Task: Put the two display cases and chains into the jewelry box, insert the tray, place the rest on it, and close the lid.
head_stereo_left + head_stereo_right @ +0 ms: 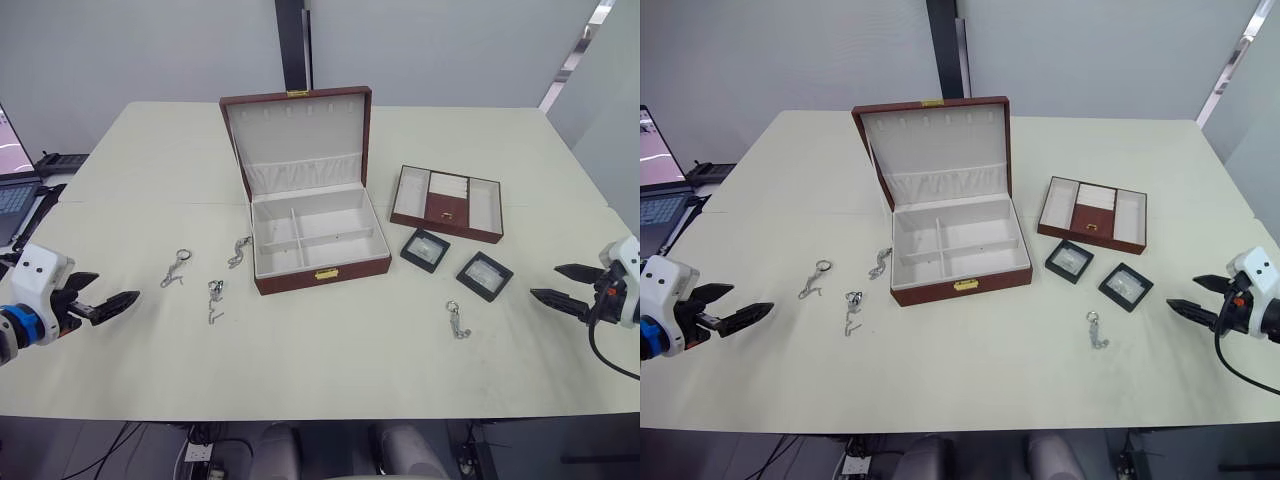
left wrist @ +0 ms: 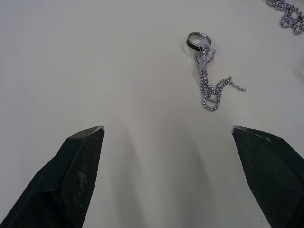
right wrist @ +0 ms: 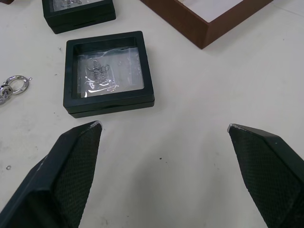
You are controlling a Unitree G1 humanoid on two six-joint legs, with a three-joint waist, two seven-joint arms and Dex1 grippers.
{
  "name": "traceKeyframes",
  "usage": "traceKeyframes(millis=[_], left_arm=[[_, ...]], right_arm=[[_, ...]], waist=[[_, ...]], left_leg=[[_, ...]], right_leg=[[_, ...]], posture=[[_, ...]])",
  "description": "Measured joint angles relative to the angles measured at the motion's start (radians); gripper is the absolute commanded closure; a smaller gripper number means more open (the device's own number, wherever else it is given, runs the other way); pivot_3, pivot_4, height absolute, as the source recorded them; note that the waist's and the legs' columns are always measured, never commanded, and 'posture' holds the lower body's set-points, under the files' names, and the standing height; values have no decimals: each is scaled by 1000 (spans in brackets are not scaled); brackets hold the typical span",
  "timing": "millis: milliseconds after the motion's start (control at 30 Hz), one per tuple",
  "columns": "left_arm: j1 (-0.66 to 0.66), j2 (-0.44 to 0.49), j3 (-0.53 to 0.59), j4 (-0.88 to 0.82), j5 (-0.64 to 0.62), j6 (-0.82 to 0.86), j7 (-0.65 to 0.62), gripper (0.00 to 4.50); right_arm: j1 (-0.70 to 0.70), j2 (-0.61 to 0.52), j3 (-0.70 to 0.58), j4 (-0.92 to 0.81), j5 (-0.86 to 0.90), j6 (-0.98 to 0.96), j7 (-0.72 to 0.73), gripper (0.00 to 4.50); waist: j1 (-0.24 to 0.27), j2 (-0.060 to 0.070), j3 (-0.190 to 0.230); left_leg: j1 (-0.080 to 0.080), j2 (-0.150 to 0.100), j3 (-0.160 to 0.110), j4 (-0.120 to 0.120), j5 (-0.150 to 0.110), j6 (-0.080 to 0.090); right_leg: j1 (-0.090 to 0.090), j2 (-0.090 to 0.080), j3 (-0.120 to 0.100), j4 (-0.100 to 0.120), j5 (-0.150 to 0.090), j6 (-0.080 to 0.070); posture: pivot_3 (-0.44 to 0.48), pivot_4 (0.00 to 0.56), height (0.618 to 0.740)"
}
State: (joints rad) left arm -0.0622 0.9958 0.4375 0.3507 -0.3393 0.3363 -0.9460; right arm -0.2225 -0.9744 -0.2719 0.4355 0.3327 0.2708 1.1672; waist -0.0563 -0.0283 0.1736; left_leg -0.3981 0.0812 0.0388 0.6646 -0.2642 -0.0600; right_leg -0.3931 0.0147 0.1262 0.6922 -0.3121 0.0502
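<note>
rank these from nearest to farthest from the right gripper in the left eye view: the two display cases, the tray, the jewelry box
From the right gripper:
1. The display case on the robot's right, closest to the fingertips.
2. The other display case, just beyond it toward the box.
3. The tray, farther back on the table behind the cases.
4. The jewelry box, at the table's middle, lid open.

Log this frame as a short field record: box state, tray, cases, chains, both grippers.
jewelry box: on the table, compartments bare
lid: open, standing up
tray: on the table to the box's right, outside it
display cases: two, in front of the tray
chains: three left of the box, one on the right
left gripper: open, holding nothing
right gripper: open, holding nothing
</note>
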Motion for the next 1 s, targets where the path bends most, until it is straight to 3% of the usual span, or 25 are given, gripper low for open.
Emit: traceKeyframes(millis=[700, 967, 1000], left_arm=[[-30, -12, -3, 6, 41, -13, 59, 41], [-143, -191, -62, -114, 33, 78, 211, 41], [-156, -211, -77, -128, 35, 90, 234, 212]], right_arm=[[-8, 21, 0, -3, 3, 1, -19, 0], [-166, 176, 28, -190, 62, 92, -115, 0], [-193, 203, 42, -202, 62, 95, -136, 0]], waist=[[0, 0, 0], [0, 0, 0], [0, 0, 0]], left_leg=[[0, 0, 0, 0, 0, 0], [0, -1, -4, 3, 0, 0], [0, -1, -5, 3, 0, 0]], right_leg=[[0, 0, 0, 0, 0, 0], [2, 1, -1, 4, 0, 0], [2, 1, -2, 4, 0, 0]], posture=[[0, 150, 740], [0, 150, 740], [0, 150, 740]])
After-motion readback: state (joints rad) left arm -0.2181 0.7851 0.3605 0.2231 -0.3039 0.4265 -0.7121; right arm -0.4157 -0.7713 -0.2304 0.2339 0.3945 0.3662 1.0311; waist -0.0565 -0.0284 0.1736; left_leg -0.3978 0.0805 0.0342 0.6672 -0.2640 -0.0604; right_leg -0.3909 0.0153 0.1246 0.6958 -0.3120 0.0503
